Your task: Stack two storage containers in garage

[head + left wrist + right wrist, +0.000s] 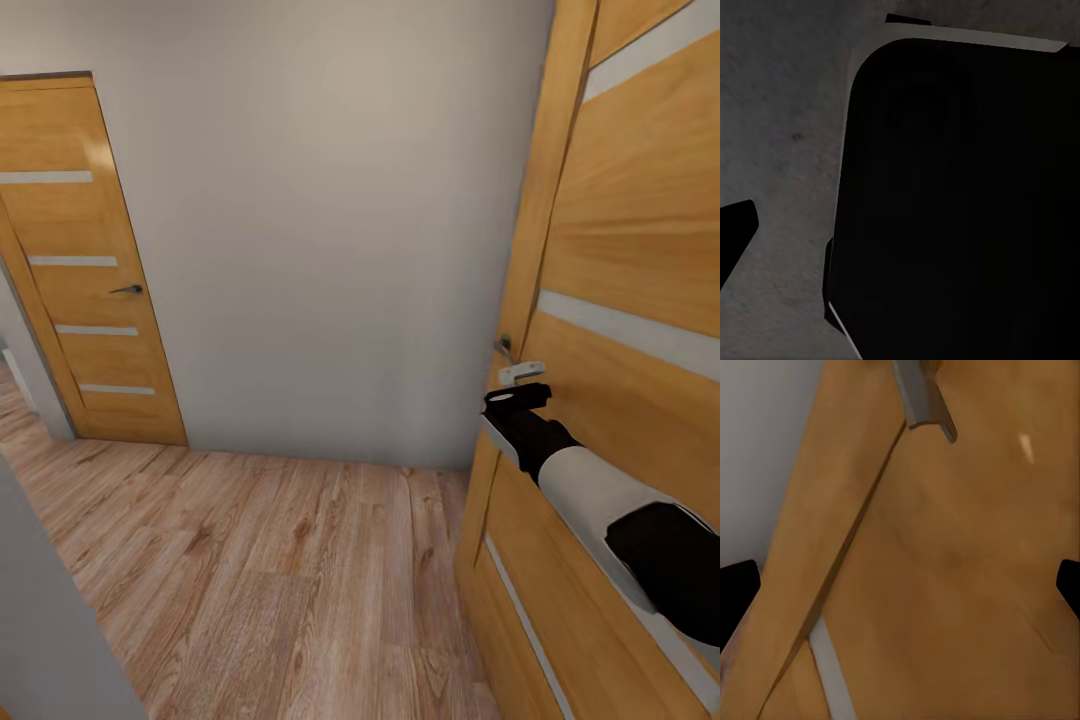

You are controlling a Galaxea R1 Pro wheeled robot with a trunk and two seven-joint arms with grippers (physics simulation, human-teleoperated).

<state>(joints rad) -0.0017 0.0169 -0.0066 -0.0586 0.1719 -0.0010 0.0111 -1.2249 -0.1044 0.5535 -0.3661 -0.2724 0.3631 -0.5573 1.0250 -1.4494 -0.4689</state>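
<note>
- In the right wrist view the right gripper [900, 585] has its two dark fingertips [736, 592] at opposite edges of the picture, spread wide with nothing between them; they face the honey-coloured wood of a door.
- In the left wrist view one dark fingertip [735, 232] of the left gripper shows at the edge; how far its fingers are spread cannot be told. A large black rounded body with a pale rim [960, 202] lies before a mottled grey surface [780, 112].
- In the head view the right arm [590, 490], black at the wrist and white behind, reaches forward along the near door [620, 250] at the right, the gripper [518, 396] just below the metal door handle [505, 348].
- The wood-plank floor [270, 570] runs ahead to a plain grey-white wall [320, 220].
- Farthest, at the left, a second door [85, 270] of the same wood with pale horizontal strips stands shut, its handle [128, 289] pointing left.
- Neither storage container can be placed from these views, nor which way it points.
</note>
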